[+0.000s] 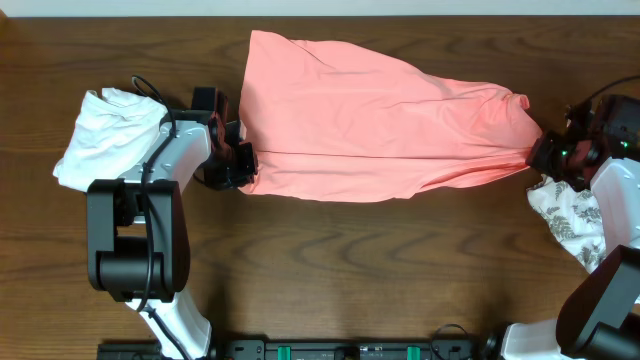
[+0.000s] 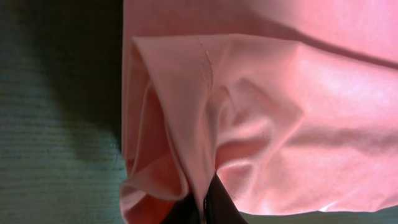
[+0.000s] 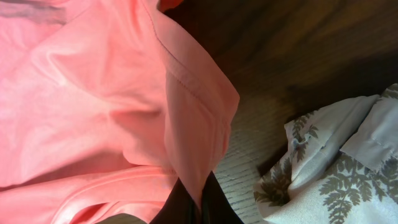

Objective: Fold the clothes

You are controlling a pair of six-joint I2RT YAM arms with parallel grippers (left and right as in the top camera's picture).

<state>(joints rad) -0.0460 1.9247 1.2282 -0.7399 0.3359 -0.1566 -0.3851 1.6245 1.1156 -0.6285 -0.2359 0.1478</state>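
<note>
Overhead: large salmon-pink soft fabric garment [image 1: 380, 130] lay stretched out, unfolded.
Left gripper [image 1: 240, 165] and right gripper [image 1: 545, 155] each pinched an end; next, one end probably needed carrying across.

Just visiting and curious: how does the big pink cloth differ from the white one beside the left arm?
The pink garment is far larger than the white garment. The pink garment is stretched out, pinched by the left end effector and right end effector; the white garment sits crumpled, held by neither. Both are soft cloth on the table.
</note>
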